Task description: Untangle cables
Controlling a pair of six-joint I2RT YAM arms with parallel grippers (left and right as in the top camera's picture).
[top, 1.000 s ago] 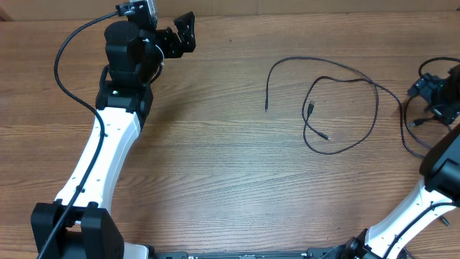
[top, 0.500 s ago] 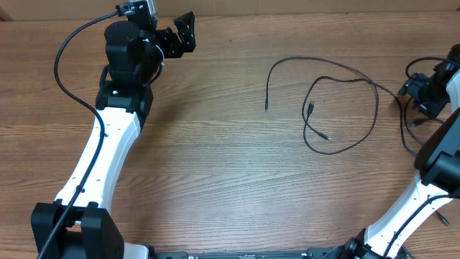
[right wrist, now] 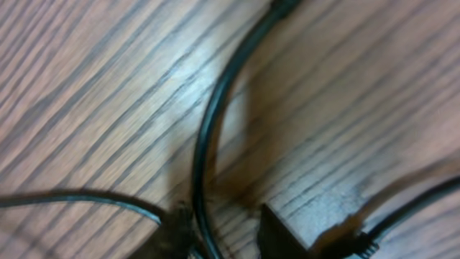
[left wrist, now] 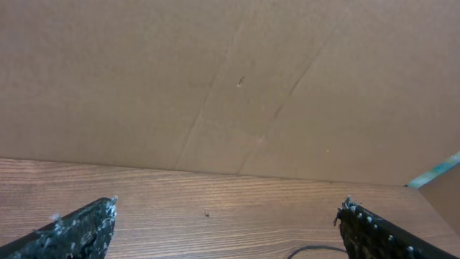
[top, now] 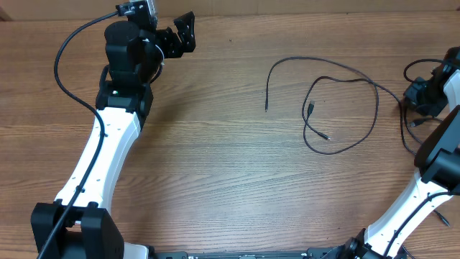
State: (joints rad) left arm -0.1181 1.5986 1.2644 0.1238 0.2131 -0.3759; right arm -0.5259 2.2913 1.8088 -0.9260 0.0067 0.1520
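Several thin cables [top: 338,108] lie looped toward the bench's [top: 230,180] three o'clock side. Right jaws sit nearly together astride one cable [right wrist: 208,144], grip uncertain; left jaws are wide apart. Best to lift slowly, avoiding snags.

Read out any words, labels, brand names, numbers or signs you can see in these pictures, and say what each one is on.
There is no readable text in any view.
Wooden table: bare grain only.
Cardboard backdrop: blank, only creases and small specks.
Cables: no markings show from overhead, and the right wrist view is too blurred to tell.
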